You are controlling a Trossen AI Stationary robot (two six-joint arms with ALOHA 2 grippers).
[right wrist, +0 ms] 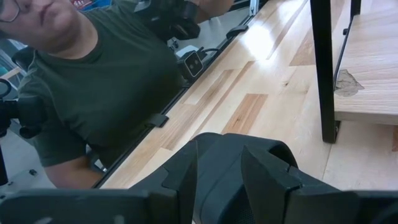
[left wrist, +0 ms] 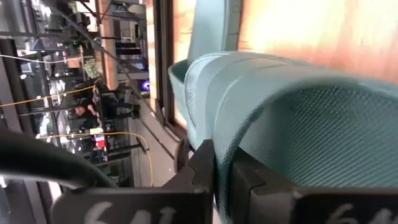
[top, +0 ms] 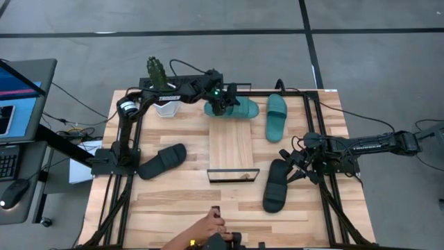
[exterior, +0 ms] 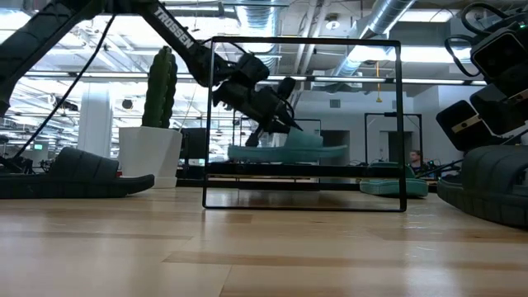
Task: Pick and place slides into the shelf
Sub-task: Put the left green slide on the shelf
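At the shelf's (top: 231, 149) far end, left jaws pinch a teal slide (top: 236, 108); release risks overhang. Right jaws are part open above a black slide (top: 276, 186).

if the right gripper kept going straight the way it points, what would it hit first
Probably the shelf. The right gripper, part open above a black slide, points across bare tabletop toward the shelf's black frame leg. Depth is unclear, so it might meet the tabletop first.
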